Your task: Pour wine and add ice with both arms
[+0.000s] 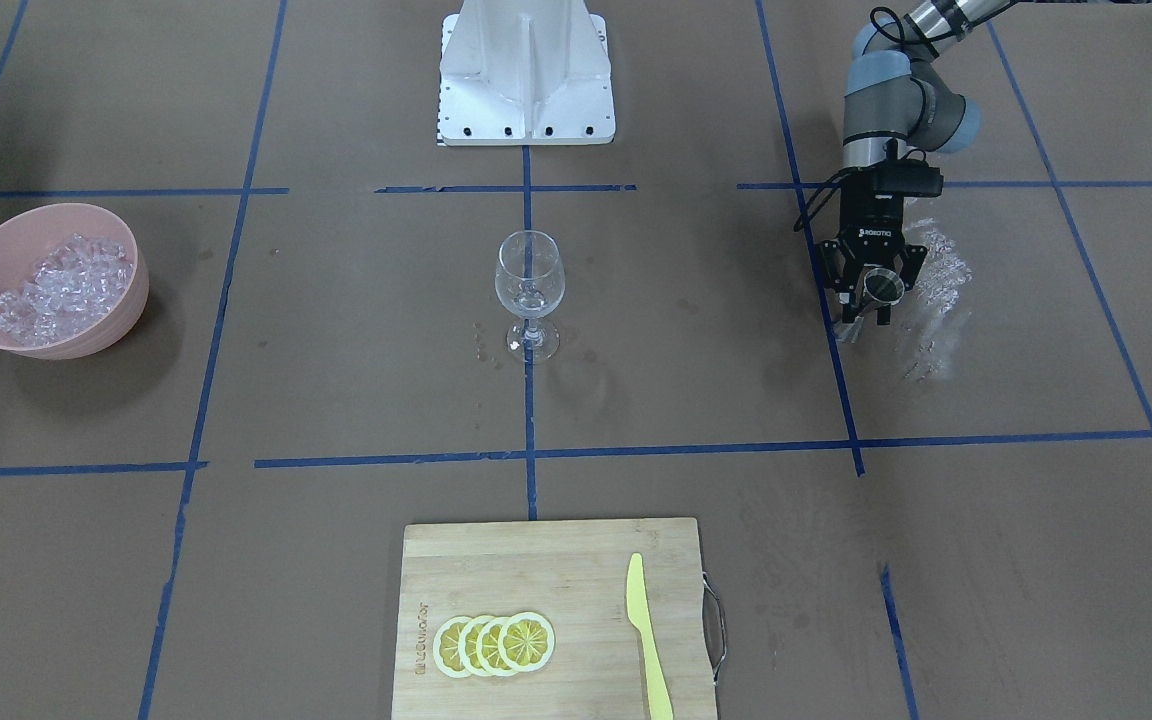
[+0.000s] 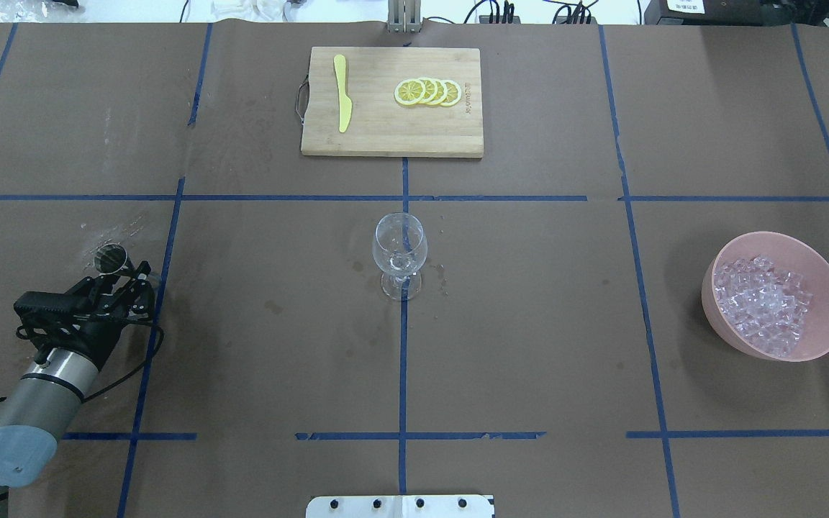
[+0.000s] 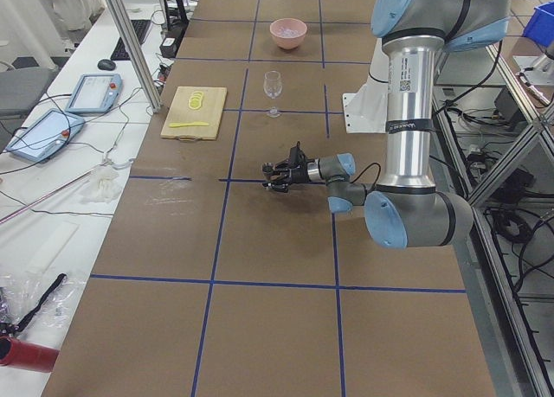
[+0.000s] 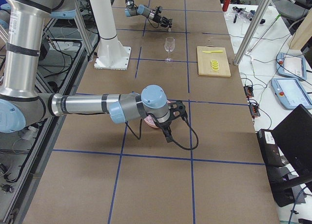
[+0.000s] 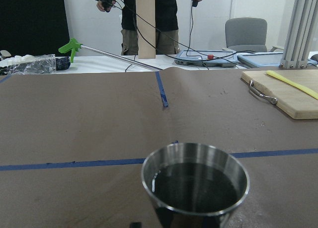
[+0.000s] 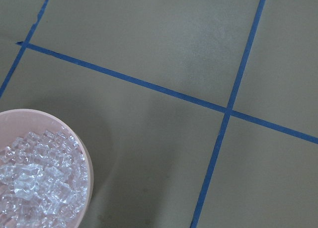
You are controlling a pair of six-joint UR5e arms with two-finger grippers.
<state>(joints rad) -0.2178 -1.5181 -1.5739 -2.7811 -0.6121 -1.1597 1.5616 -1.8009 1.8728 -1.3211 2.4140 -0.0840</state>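
Observation:
My left gripper (image 1: pixel 871 305) is closing on a steel cup (image 1: pixel 881 287), standing upright on the table at my left; it also shows in the overhead view (image 2: pixel 111 257). In the left wrist view the cup (image 5: pixel 195 188) looks dark inside; I cannot make out the wine. The empty-looking wine glass (image 2: pixel 400 252) stands at the table's middle. The ice (image 2: pixel 763 306) is heaped in a pink bowl (image 2: pixel 828 288) at my right. My right gripper (image 4: pixel 168 132) hangs above and beside the bowl, seen only in the exterior right view; it is open.
A wooden cutting board (image 2: pixel 386 137) with lemon slices (image 2: pixel 429 92) and a yellow knife (image 2: pixel 342 101) lies at the far side. The white pedestal (image 1: pixel 526 70) stands at the robot's side. Wet patches (image 1: pixel 936 290) glisten on the paper by the left gripper.

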